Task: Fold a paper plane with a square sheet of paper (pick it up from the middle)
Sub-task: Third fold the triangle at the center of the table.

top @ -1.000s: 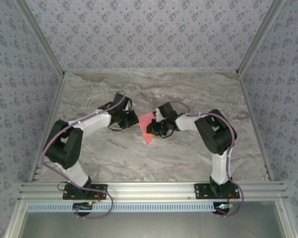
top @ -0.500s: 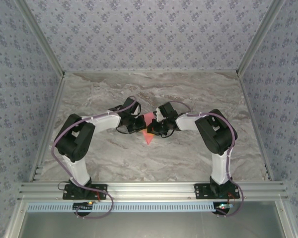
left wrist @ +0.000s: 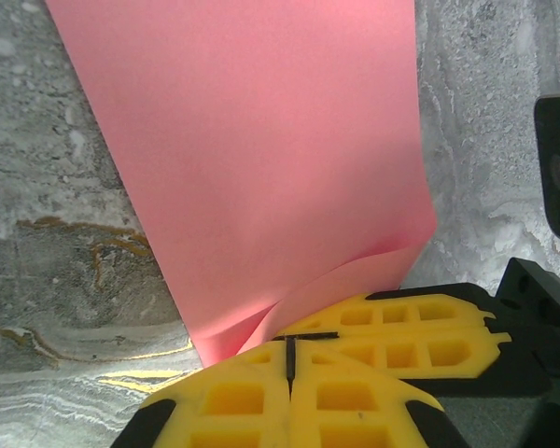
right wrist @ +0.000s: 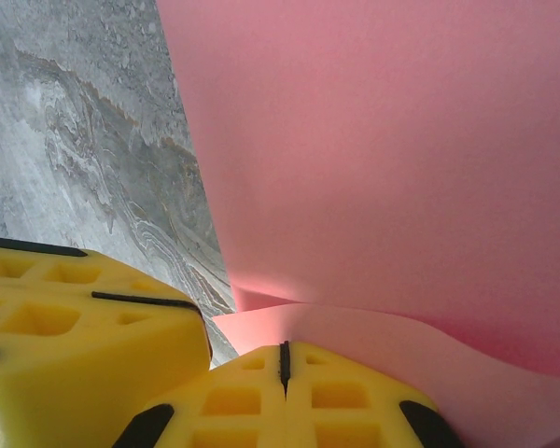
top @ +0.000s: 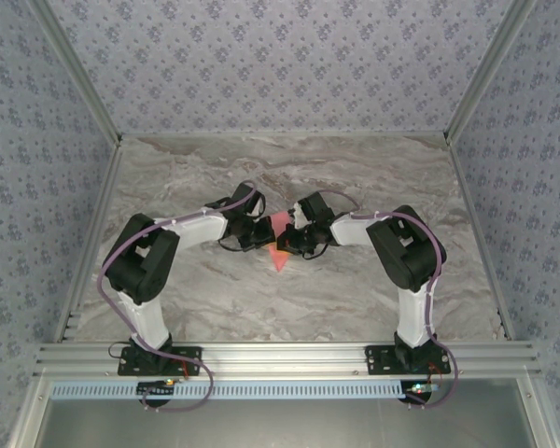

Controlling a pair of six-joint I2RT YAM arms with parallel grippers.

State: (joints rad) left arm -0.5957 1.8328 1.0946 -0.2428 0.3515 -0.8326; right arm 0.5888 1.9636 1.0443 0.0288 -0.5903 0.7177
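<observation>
A second before, the left gripper [top: 259, 233] had stood off to the left of the paper sheet [top: 277, 256], leaving a broad pink triangle in plain sight. It then swung inward to the sheet's left edge and stayed there through the last half second, so that less pink showed from overhead. In the left wrist view, the left gripper [left wrist: 297, 336] had its yellow fingers [left wrist: 261, 401] drawn together on a curled-over layer at the sheet's [left wrist: 261, 140] near edge, pinching it, not merely resting against it.

The sheet lay at the middle of the marble tabletop [top: 355, 168], between the two tools and touching both, its sharp tip pointing toward the arm bases. It was already folded into a narrow triangle.

On the right, the right gripper [top: 288, 241] had not shifted over that second. In its own wrist view, the right gripper [right wrist: 226, 325] was likewise clamped on a lifted flap of the paper [right wrist: 383, 140], with the flap tucked between its yellow fingers [right wrist: 75, 322].

With both edges held, the work appeared to be mid-fold: probably the two sides were about to be brought together or pressed along the centre crease. The thin paper could slip or tear if the two pulled unevenly.

Counted: two arms, two grippers, one paper sheet, one tabletop.
</observation>
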